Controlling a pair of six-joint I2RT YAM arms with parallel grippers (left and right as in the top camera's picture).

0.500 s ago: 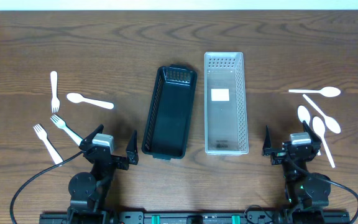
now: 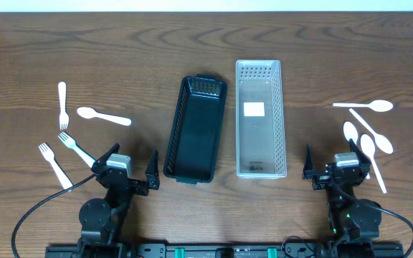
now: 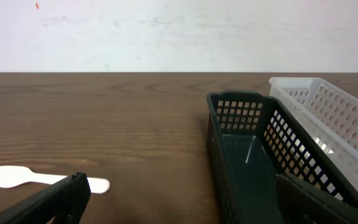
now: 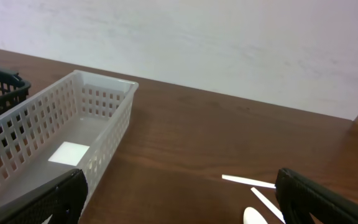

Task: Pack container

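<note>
Two claws sit at the near edge of the table (image 2: 120, 43), fingers spread apart, gripping nothing: the left gripper (image 2: 129, 166) at seven o'clock, the right gripper (image 2: 335, 166) at five. Beyond them, mid-table, a black basket (image 2: 198, 136) and a white basket (image 2: 260, 147) lie side by side. Forks (image 2: 74, 147) and one spoon (image 2: 102, 115) lie at nine o'clock, four white spoons (image 2: 378, 140) at three.

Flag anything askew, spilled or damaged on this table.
Nothing is spilled or damaged. Only the black basket sits slightly skewed, its near end swung left, beside the squarely placed white basket.
</note>
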